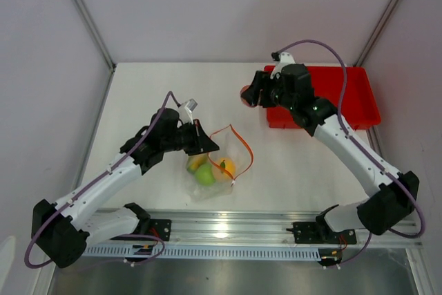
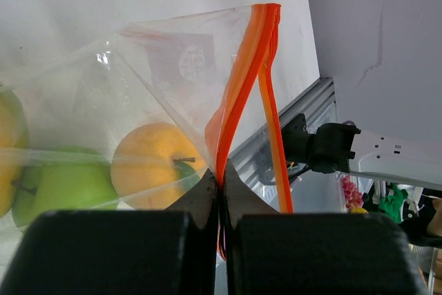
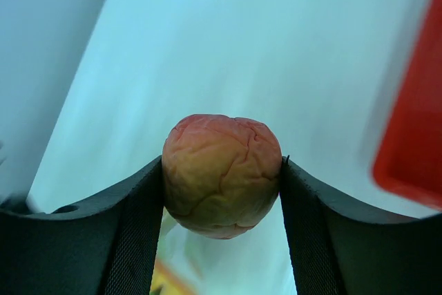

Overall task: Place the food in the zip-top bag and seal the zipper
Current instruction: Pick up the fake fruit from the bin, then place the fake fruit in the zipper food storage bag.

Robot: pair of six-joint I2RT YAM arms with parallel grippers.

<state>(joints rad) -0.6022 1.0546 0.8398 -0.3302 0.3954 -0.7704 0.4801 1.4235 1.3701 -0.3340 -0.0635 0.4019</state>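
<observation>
mango (image 2: 8, 136) cut off, tray (image 3: 414, 136) blurred

We see a robotics lab cell: plain white panel walls (image 1: 228, 5), grey metal corner posts (image 1: 84, 15), white tabletop (image 1: 145, 91), aluminium mounting rail (image 1: 228, 224).

The right gripper (image 3: 222, 164) clamps a round, wrinkled orange-yellow peach-like fruit (image 3: 222, 177) between its dark fingers (image 3: 135, 219) above the pale table (image 3: 242, 46), with the red tray (image 3: 414, 136) blurred to its right.
</observation>
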